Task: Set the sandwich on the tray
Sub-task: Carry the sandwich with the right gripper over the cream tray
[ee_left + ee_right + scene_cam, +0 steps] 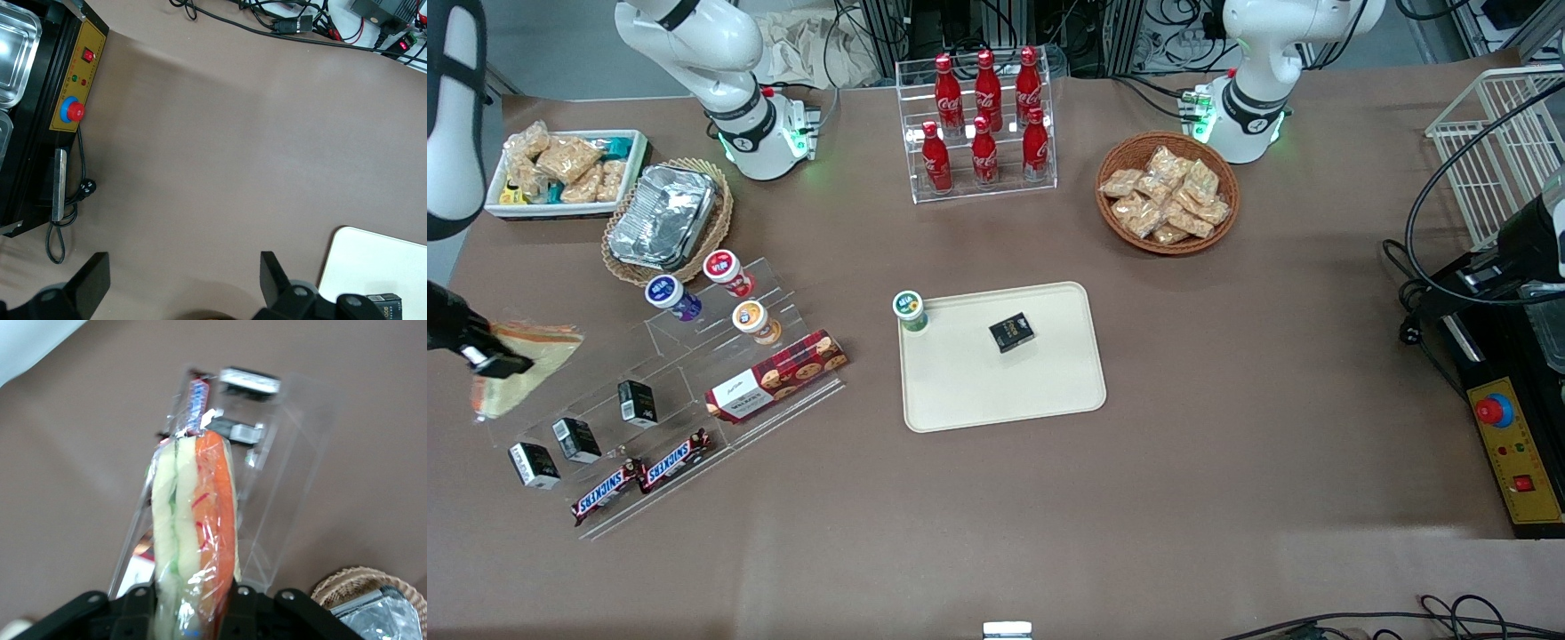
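**Sandwich in the grip, carry to the tray yet to be made**

The right arm's gripper (489,358) hung above the bench at the working arm's end, over the clear acrylic display stand (694,391). Its fingers (137,603) were closed onto the sandwich (193,533), pinching the wrapped wedge across its bread faces; the wrist view showed the cut edge with pale bread, green and orange layers running away from the camera, the plastic wrap bunched at the tip. In the front view the sandwich (520,364) appeared as a pale triangle hanging at the gripper, seemingly lifted off the bench rather than resting on it, though its exact height could not be read.

The tray (1049,391) lay well apart from it, near the middle of the bench. A small black box (1011,332) sat on the tray, and a green-lidded cup (910,309) stood at the tray's corner nearest the stand.

By my reading, the pick-up was done and the transport step was in hand. The next move called for a sideways carry toward the tray, high enough to clear the cups and boxes on the stand, then a descent onto bare tray surface nearer the front camera than the black box, and only then a release.
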`<move>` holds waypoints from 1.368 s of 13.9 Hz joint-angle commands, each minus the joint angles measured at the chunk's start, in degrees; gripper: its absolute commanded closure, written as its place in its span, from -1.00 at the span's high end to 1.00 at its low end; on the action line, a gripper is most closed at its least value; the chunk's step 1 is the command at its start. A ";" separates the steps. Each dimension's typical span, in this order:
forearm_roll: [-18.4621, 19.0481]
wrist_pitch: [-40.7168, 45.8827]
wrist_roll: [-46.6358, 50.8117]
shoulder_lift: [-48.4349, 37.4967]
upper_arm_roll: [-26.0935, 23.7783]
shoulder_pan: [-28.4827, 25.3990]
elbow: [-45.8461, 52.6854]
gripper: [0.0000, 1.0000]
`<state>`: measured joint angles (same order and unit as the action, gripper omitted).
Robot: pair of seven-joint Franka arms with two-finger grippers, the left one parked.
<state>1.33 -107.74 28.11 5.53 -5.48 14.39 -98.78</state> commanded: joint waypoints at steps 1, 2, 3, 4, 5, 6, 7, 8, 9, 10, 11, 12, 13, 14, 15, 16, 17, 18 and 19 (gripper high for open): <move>-0.19 3.93 -2.71 0.97 0.03 -4.44 4.03 -0.50; -0.28 4.20 -2.89 0.89 0.03 -6.63 4.38 -0.51; -0.19 4.12 -3.32 0.89 -0.06 -9.09 4.39 -0.51; 0.16 4.12 -4.72 0.80 -0.06 -12.16 4.48 -0.52; 0.59 4.38 -7.08 0.80 -0.06 -15.84 4.91 -0.74; 0.95 4.73 -9.98 0.89 0.03 -19.27 4.74 -0.82; 0.52 4.82 -12.27 1.15 -0.06 -21.05 4.91 -0.90; 0.51 4.56 -15.86 1.32 -0.23 -23.68 4.92 -0.92; 0.60 4.38 -19.72 1.93 -0.24 -26.23 4.92 -0.92; 0.51 3.86 -23.24 3.42 -0.32 -27.99 5.09 -0.92; 0.42 2.81 -26.15 4.91 -0.32 -30.36 5.35 -0.92; 0.51 1.14 -28.01 6.32 -0.32 -32.91 5.44 -0.96; 0.68 -0.70 -30.11 7.90 -0.32 -35.11 5.44 -1.00; 0.77 -2.72 -32.92 9.57 -0.32 -37.57 5.44 -1.00; 0.86 -5.44 -35.21 11.50 -0.24 -39.85 5.36 -1.00; 0.86 -8.51 -37.06 13.35 -0.24 -41.44 5.44 -1.00; 1.30 -12.37 -39.95 15.11 -0.24 -43.20 5.44 -1.00; 2.09 -16.15 -43.81 17.13 -0.24 -44.52 5.36 -1.00; 2.35 -19.49 -47.67 19.15 -0.24 -45.14 5.36 -1.00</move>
<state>1.92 -122.66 -12.59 20.43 -6.29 -29.43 -95.65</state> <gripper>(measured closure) 0.749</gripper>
